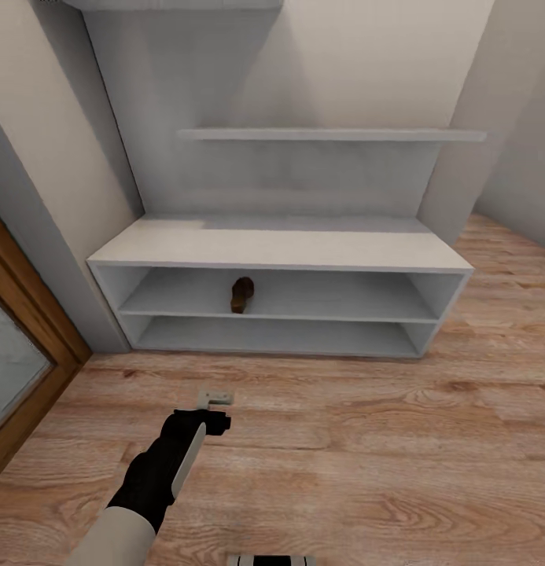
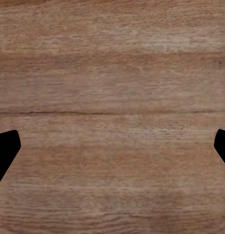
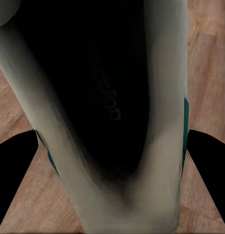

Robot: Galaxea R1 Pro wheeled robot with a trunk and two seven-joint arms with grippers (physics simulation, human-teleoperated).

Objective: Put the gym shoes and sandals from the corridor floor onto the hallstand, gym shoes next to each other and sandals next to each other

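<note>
While the hallstand (image 1: 280, 248) sits centre frame in the head view, I see one sandal (image 1: 241, 295) already on its upper open tier, mid-shelf, leaving room beside it for its mate. My left gripper (image 1: 215, 398) hangs over bare corridor floor (image 1: 398, 464) at lower left, fingers spread wide with nothing between them. The right wrist view looks straight into a gym shoe (image 3: 107, 112), its dark opening between the right gripper's (image 3: 112, 161) fingers (image 3: 15, 165); whether they are clamped on it I cannot tell.
</note>
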